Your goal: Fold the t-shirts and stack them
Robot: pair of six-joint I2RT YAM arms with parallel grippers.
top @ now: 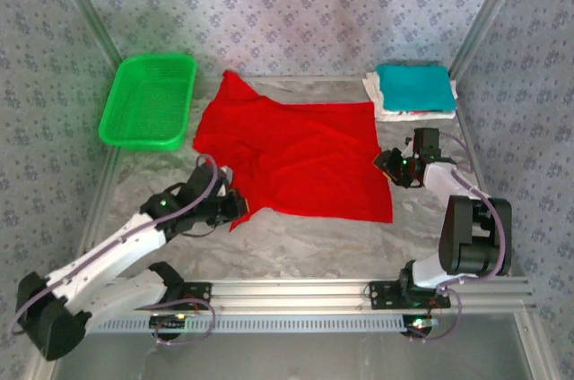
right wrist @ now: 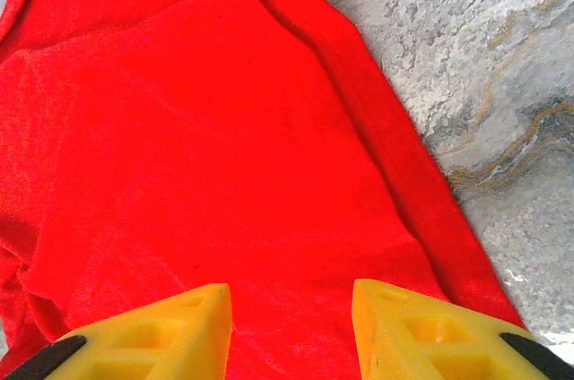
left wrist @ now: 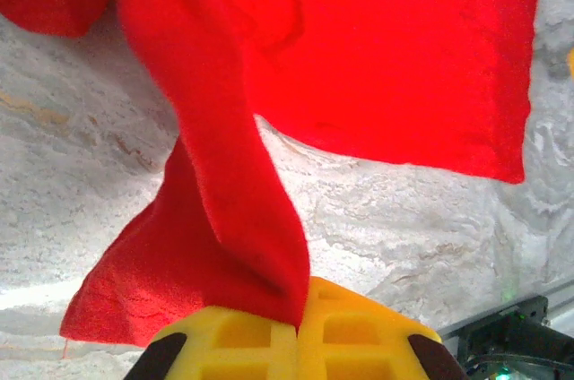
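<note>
Pinched tight in the left gripper (left wrist: 298, 331) was a corner of the red t-shirt (left wrist: 386, 57). Its yellow fingers (left wrist: 242, 340) were pressed together, and the cloth ran out from the seam between them in a twisted, doubled-over strip. Beyond that hand the shirt spread mostly flat over the marbled table (left wrist: 377, 219). It was bright plain red, soft and faintly fuzzy, with creases rumpling its middle. The right gripper (right wrist: 291, 308) stood at the shirt's opposite edge, jaws apart above the cloth and holding nothing. Whether its tips touched the fabric I could not tell. Past that hand, in the far corner, the teal t-shirt (top: 413, 84) lay folded on top of a whitish one (top: 375, 93). Well beyond the left hand sat a green mesh basket (top: 139, 141), just beside the red shirt's far corner.
</note>
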